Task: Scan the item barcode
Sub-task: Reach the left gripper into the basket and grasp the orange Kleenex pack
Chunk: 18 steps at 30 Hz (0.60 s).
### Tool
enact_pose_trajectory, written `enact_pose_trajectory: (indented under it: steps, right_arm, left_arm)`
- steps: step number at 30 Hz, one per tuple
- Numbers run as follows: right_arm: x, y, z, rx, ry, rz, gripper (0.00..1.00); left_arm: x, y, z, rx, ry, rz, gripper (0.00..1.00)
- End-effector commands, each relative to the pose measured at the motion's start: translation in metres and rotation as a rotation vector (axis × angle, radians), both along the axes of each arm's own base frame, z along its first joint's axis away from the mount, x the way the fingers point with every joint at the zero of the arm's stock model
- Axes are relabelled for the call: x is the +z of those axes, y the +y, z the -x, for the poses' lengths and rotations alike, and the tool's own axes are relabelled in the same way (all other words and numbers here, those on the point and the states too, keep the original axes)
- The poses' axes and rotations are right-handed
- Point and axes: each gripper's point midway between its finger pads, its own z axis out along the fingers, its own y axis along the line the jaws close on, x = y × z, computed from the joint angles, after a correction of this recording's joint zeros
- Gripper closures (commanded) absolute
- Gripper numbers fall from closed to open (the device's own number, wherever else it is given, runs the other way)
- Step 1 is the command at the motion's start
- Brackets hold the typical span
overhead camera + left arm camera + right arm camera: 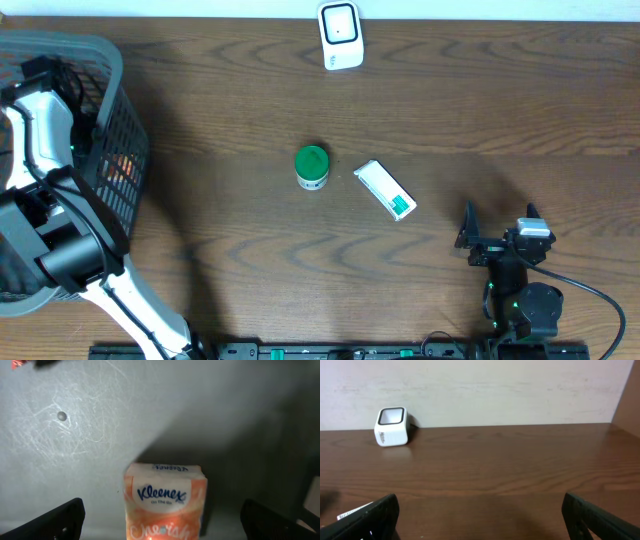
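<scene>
Tissue pack (164, 497) lay in the basket (122, 120) at left, just ahead of the wide-open left hand (162, 522); light and soft, it likely suited a gentle pinch across its sides. Right hand (498, 225) stood open too.

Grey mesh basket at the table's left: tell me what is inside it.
An orange-and-white Kleenex tissue pack sits on the grey mesh basket floor. A red scrap shows at the wrist view's corner, unidentifiable. Overhead, the left arm covers most of the interior.
</scene>
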Motion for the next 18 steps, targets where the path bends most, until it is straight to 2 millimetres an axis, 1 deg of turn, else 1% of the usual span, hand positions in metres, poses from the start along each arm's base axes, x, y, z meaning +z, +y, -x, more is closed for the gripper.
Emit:
enact_pose_trajectory:
  steps: [1, 6, 12, 14, 18]
  right_arm:
    - [-0.001, 0.002, 0.0, 0.005, 0.003, -0.01, 0.01]
    - [-0.001, 0.002, 0.0, 0.005, 0.003, -0.01, 0.01]
    - [-0.001, 0.002, 0.0, 0.005, 0.003, -0.01, 0.01]
    - [-0.001, 0.002, 0.0, 0.005, 0.002, -0.01, 0.01]
    - [-0.001, 0.002, 0.0, 0.005, 0.003, -0.01, 0.01]
  left_arm:
    - [-0.019, -0.003, 0.003, 0.006, 0.042, 0.02, 0.0]
    - [-0.034, -0.009, 0.001, 0.002, 0.056, 0.059, 0.0]
    - [-0.041, -0.012, 0.001, -0.009, 0.073, 0.067, 0.01]
    - [-0.042, -0.012, 0.002, -0.022, 0.077, 0.068, 0.09]
    - [-0.042, -0.013, 0.003, -0.063, 0.086, 0.071, 0.31]
